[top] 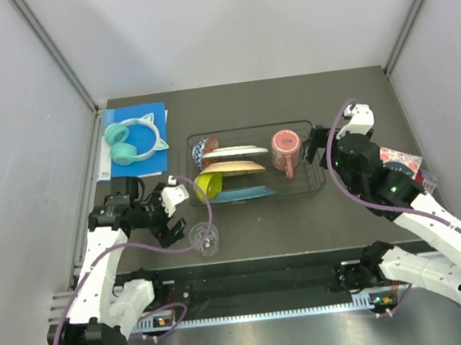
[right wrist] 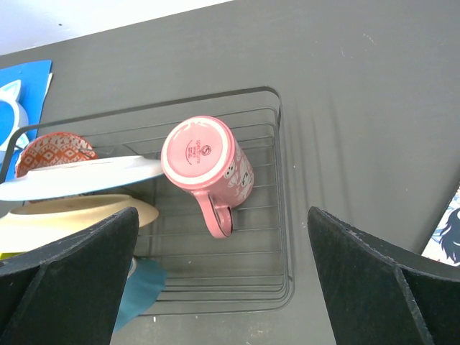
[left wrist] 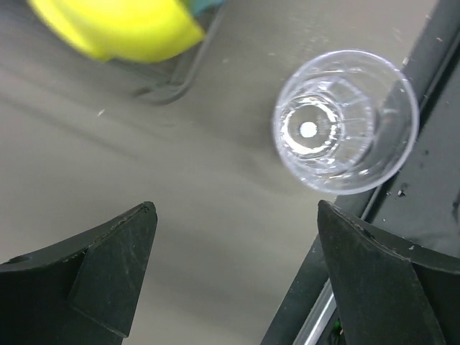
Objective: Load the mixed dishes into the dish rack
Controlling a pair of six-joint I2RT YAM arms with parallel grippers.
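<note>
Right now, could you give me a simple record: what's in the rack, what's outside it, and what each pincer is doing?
Dish rack holds: white plate, cream plate, teal plate, red-patterned bowl, lime-green bowl, pink mug upside down
Outside rack: small clear glass, upright on table
Left pincer: open, empty, glass just ahead
Right pincer: open, empty, near the mug
Left to load: the glass

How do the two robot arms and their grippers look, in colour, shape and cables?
Both the left arm and the right arm have white links with black joints. A thin purple cable loops along each. The left gripper and the right gripper each have two broad, matte black, wedge-shaped fingers. No lettering is readable on them.
</note>
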